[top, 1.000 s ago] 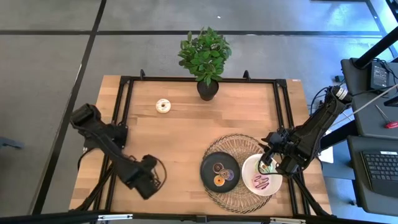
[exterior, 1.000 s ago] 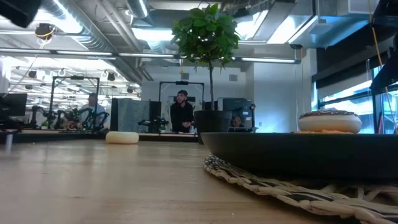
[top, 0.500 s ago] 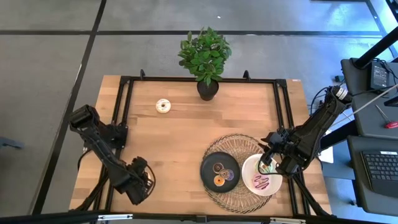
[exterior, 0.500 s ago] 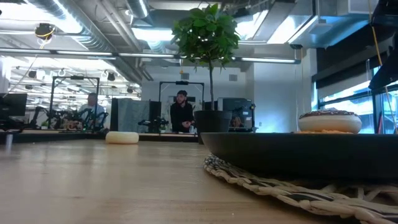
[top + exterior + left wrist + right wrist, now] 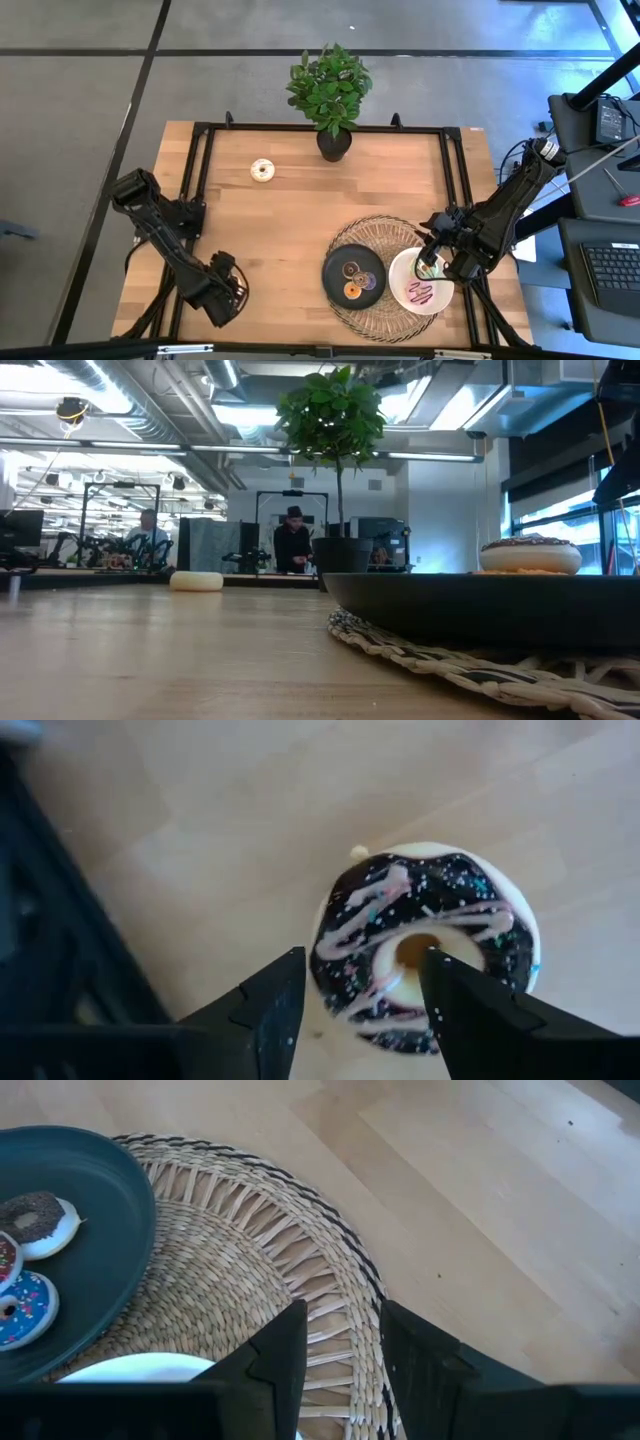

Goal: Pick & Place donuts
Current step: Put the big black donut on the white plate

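Note:
A chocolate-iced donut [image 5: 425, 945] with pink drizzle lies flat on the wood at the table's near left. My left gripper [image 5: 225, 293] covers it in the high view. The gripper [image 5: 362, 982] is open and points down, with one finger at the donut's outer rim and the other over its hole. A white-iced donut [image 5: 262, 170] lies at the far left and also shows in the low view [image 5: 195, 581]. Mini donuts [image 5: 356, 279] lie on the black plate [image 5: 334, 262]. My right gripper [image 5: 430, 265] is open over the white plate [image 5: 400, 285], which holds a pink-and-chocolate donut [image 5: 419, 293] and a green one [image 5: 431, 270]. My left gripper comes at the chocolate donut from above. One finger [image 5: 280, 1000] is beside the ring's outer rim [image 5: 325, 955] and the other finger [image 5: 460, 1010] is at the hole [image 5: 415, 945]. I cannot tell whether they touch it. The donut lies flat on the table.
A woven mat [image 5: 385, 232] lies under both plates at the near right, and shows in the right wrist view [image 5: 230, 1250]. A potted plant [image 5: 331, 95] stands at the far middle. A black frame [image 5: 190, 200] runs along the table's edges. People stand in the room beyond [image 5: 292, 540].
My left gripper has gone toward the table's left edge and a little lower, and is still moving. My right gripper has kept still.

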Robot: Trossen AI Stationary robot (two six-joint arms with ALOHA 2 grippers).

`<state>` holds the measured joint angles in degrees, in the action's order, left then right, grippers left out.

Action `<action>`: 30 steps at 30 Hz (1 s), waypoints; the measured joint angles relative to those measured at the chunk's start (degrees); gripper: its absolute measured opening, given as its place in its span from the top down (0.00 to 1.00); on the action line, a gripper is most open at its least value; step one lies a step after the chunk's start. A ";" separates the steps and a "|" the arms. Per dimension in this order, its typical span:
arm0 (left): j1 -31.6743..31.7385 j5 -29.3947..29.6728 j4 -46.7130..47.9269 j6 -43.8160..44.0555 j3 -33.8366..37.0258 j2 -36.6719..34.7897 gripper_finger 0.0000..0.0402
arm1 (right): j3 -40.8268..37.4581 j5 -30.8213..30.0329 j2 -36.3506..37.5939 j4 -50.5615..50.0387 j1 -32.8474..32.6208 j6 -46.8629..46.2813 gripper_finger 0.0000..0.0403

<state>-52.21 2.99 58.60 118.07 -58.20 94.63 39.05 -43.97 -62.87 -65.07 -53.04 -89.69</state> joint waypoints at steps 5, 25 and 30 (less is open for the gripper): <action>0.08 -1.46 -4.35 2.24 4.31 0.02 0.56 | 0.02 0.00 0.00 0.07 -0.02 0.00 0.68; 3.00 9.73 -7.97 -13.46 0.61 -0.24 0.97 | 0.00 0.00 0.00 0.01 -0.01 0.20 0.68; 9.54 23.07 -11.78 -32.51 -6.60 -0.31 0.97 | 0.00 0.00 0.00 -0.24 -0.01 0.38 0.68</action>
<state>-42.67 26.06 46.82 85.57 -64.80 94.32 39.05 -43.97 -62.87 -65.31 -53.05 -89.31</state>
